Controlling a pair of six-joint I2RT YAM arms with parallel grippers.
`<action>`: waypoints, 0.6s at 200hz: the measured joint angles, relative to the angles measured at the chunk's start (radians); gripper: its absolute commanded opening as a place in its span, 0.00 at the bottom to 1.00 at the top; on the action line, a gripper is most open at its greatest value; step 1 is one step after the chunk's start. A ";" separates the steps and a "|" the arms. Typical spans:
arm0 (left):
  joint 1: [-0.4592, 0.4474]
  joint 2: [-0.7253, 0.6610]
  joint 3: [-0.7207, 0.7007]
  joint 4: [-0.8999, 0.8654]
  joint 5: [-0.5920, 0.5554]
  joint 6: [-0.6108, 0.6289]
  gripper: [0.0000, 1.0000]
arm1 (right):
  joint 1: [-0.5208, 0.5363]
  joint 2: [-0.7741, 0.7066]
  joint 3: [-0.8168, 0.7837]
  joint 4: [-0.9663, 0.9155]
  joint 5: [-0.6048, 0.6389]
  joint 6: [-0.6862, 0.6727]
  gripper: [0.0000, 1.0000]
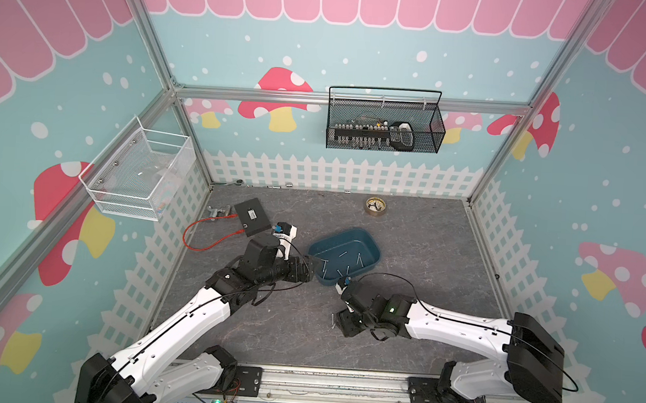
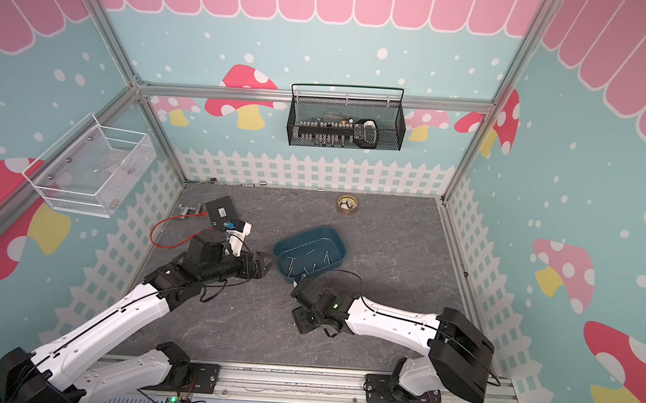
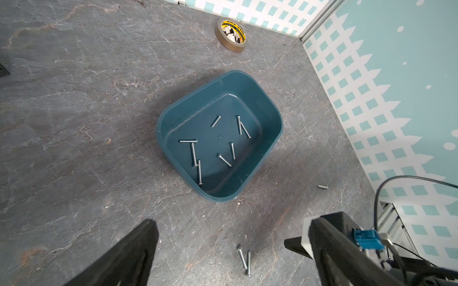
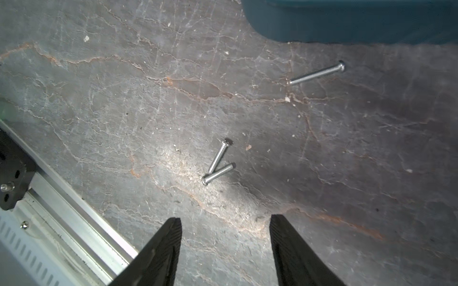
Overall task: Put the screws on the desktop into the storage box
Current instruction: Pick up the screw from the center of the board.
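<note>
1. The storage box (image 1: 350, 238) sits on the desktop (image 1: 435, 241) at centre frame in both top views, long axis tilted. It is dead centre in the left wrist view (image 3: 247, 104).
2. Eight screws (image 3: 224, 160) lie flat on the box floor in the left wrist view, several touching or crossing.
3. Outside the box, a screw pair (image 4: 218, 156) lies mid-frame in the right wrist view. The two form a V and touch at one end. The same pair shows at bottom centre-right of the left wrist view (image 3: 242, 258), and as a pale sliver in a top view (image 1: 333, 322).
4. A lone screw (image 4: 317, 73) lies upper right in the right wrist view, near the box wall at the top edge but apart from it.
5. The right gripper (image 4: 225, 218) is low over the desktop, below the box in both top views. Its fingers are spread with nothing between them. The screw pair lies just beyond the tips, untouched.
6. The left gripper (image 1: 310, 268) is at the box's left rim in both top views. It is released wide and holds nothing. One finger (image 3: 138, 247) shows lower left in the left wrist view. It does not touch the rim.
7. Also in a top view: tape roll (image 1: 375, 206) upper right of the desktop, flat black box (image 1: 252, 217) upper left, black mesh basket (image 1: 385, 125) on the back wall.
</note>
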 measured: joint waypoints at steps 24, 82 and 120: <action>0.008 0.000 -0.013 -0.007 0.019 0.011 0.99 | 0.006 0.051 0.023 0.023 0.006 0.001 0.57; 0.024 0.003 -0.016 -0.011 0.061 0.029 0.99 | 0.013 0.113 0.049 0.060 0.029 -0.015 0.45; 0.026 0.003 -0.036 -0.005 0.082 0.029 0.99 | 0.014 0.146 0.049 0.071 0.032 -0.027 0.41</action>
